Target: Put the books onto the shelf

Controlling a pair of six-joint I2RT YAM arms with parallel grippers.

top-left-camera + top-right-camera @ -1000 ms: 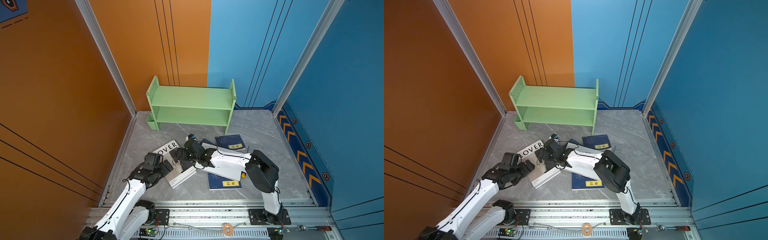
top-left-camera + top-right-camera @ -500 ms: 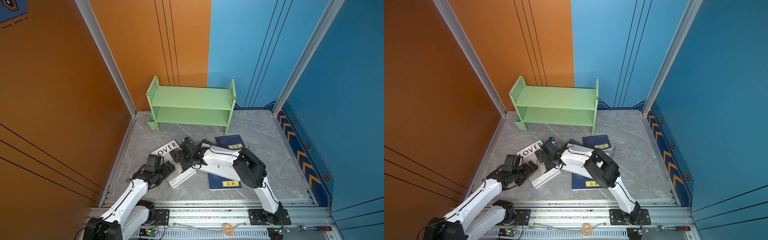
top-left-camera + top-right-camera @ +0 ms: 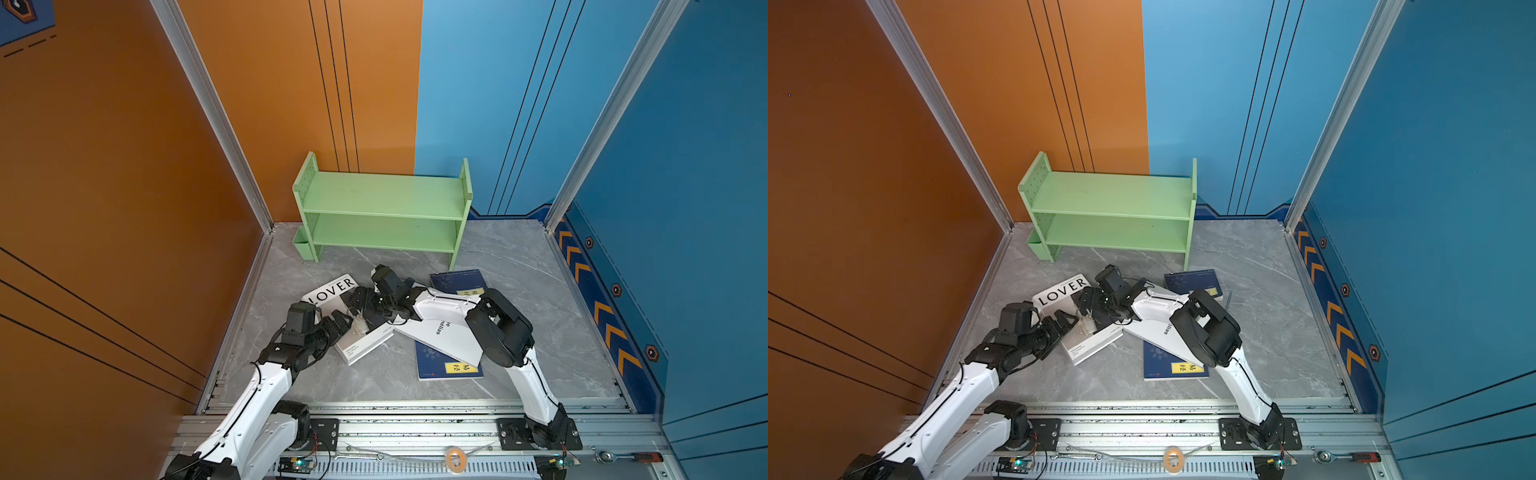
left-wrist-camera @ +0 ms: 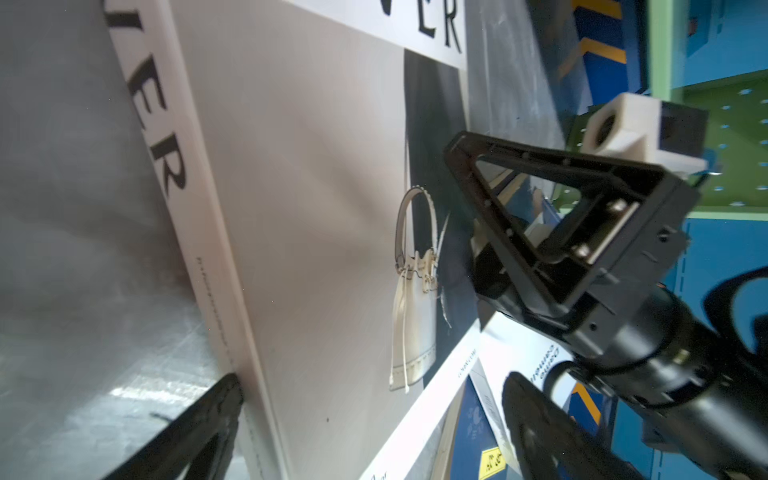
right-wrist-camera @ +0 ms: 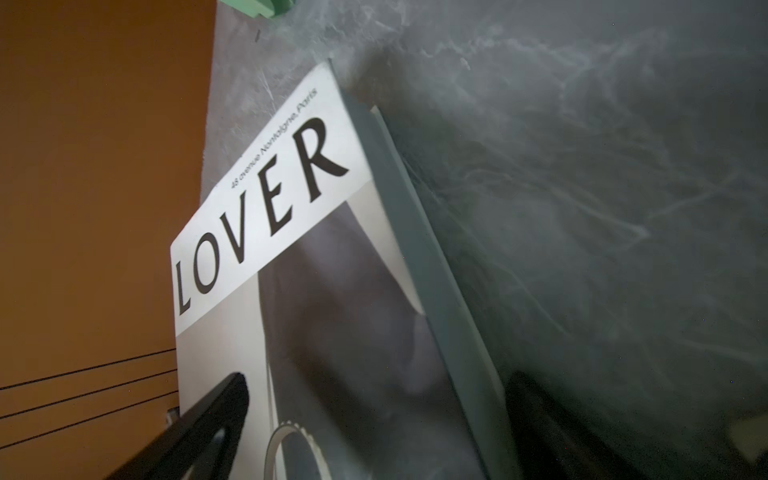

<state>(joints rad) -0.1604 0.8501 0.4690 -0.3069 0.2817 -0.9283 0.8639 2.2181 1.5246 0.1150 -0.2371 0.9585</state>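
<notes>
The right tool (image 3: 358, 302) has come down a little. Now it hangs over the big white LOVER book (image 3: 332, 287). Its two fingers are spread wide with the book's long edge between them. They are not squeezing it yet.

The left tool (image 3: 344, 323) has come in a little too. It is also spread wide and hangs by the book's near end, with one finger right beside the spine.

The book lies flat on the grey counter (image 3: 374, 382), in front of the green shelf (image 3: 382, 195). The shelf has no books on it. I think both tools are getting ready to lift this book. A blue book (image 3: 451, 368) waits nearby.
</notes>
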